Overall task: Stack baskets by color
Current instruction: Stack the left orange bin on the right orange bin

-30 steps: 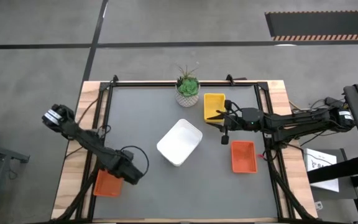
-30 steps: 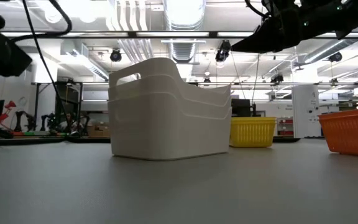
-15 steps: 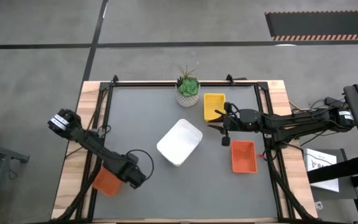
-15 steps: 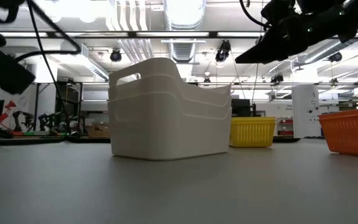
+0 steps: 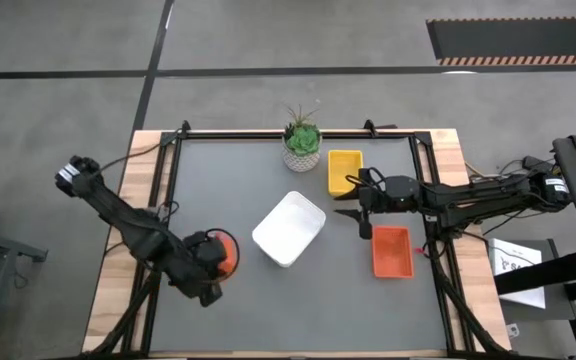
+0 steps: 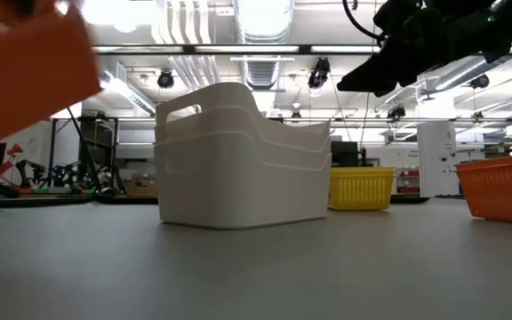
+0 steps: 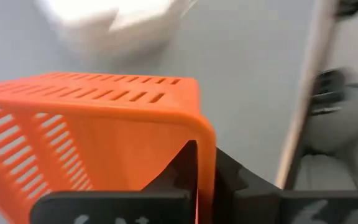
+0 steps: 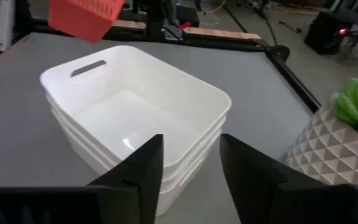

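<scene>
My left gripper (image 5: 211, 265) hangs over the table's near left part, shut on an orange basket (image 7: 98, 137), which also shows as orange beside the hand (image 5: 227, 252) and as a blurred shape in the low view (image 6: 25, 71). Three nested white baskets (image 5: 289, 228) stand on their bottoms mid-table. A yellow basket (image 5: 344, 171) sits far right of them. A second orange basket (image 5: 391, 250) rests on the table at the right. My right gripper (image 8: 191, 162) hovers open between those two, pointing at the white stack (image 8: 135, 118). My left gripper pinches a thin side wall of the orange basket, next to a rounded corner (image 7: 206, 163), between its two fingers. One finger lies on each face of the wall. The basket is lifted clear of the table and tilted.
A small potted green plant (image 5: 302, 145) stands at the far edge, close to the yellow basket. Black frame rails (image 5: 168, 190) run along the table's sides on wooden strips. Bare grey mat lies along the near edge (image 5: 308, 310).
My left gripper has taken hold of the orange basket at the table's near left edge, risen and rolled. The basket has come off the table and tipped, and has moved a little toward the white stack. It now shows high in the low view.
</scene>
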`<control>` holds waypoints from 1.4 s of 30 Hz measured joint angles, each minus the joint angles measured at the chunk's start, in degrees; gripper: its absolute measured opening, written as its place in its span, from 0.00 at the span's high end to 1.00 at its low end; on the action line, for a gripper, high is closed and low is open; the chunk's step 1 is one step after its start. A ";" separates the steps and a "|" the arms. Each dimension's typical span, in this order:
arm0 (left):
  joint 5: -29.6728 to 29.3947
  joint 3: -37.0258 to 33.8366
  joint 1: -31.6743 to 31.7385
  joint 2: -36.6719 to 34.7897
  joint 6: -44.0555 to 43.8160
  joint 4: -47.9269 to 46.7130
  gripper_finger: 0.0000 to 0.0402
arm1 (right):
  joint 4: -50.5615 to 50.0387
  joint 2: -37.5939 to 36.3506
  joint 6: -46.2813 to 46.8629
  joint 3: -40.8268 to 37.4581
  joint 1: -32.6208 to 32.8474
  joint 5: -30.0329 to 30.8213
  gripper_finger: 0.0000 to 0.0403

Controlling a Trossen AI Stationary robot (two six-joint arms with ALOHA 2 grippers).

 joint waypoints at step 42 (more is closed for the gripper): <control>3.41 -6.19 0.38 -4.39 47.42 17.51 1.00 | -23.49 52.65 -6.45 70.91 0.25 -35.73 0.51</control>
